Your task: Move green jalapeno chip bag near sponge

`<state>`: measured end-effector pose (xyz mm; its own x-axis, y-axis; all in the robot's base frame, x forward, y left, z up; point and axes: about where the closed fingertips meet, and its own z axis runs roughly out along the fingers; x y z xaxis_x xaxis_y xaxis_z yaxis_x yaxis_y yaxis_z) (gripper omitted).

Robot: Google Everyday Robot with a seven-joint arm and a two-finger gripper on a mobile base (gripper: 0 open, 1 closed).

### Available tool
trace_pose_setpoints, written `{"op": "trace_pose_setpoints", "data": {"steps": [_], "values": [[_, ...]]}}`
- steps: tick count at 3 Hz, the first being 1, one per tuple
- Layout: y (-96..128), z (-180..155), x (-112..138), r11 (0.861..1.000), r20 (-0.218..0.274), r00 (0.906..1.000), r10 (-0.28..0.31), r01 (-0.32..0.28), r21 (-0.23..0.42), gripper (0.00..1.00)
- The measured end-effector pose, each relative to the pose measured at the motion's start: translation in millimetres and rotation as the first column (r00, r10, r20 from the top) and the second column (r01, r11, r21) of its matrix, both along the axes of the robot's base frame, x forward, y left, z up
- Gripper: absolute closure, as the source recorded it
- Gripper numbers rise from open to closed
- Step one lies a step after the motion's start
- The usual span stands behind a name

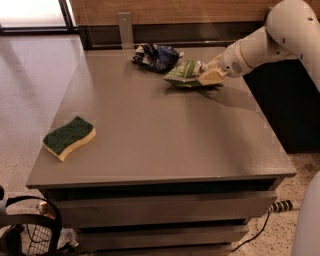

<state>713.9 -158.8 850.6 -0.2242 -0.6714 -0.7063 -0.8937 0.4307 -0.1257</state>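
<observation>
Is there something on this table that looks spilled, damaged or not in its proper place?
Nothing is spilled or broken. The green jalapeno chip bag is crumpled at the far right, with the gripper at it. A dark snack bag lies beside it; the sponge lies flat near the front left.

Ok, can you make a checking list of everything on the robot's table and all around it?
Surface: grey table, flat and plain.
Job's things: green jalapeno chip bag near the far edge; sponge at the near left corner, a long way from the bag.
Clutter: dark blue snack bag just behind and left of the green bag.
Grippers: gripper at the right end of the green bag, reaching in from the right.
Cables: black cable on the floor at the lower right.
Surroundings: wooden wall behind, shiny floor on the left, black wire frame at the lower left.
</observation>
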Motion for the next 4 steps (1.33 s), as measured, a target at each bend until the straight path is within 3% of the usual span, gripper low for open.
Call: {"op": "trace_pose_setpoints", "data": {"steps": [1, 2, 3, 4], "values": [[8.5, 25.9, -21.5, 0.999, 0.0, 0.9991, 0.043, -0.043, -0.007, 1.0], [32.1, 51.5, -73.2, 0.991, -0.013, 0.9908, 0.134, -0.134, 0.02, 1.0], [71.6, 58.8, -116.7, 0.957, -0.032, 0.9607, 0.276, -0.271, 0.101, 1.0], [119.9, 61.5, -151.5, 0.879, -0.03, 0.8907, 0.454, -0.441, 0.182, 1.0]]}}
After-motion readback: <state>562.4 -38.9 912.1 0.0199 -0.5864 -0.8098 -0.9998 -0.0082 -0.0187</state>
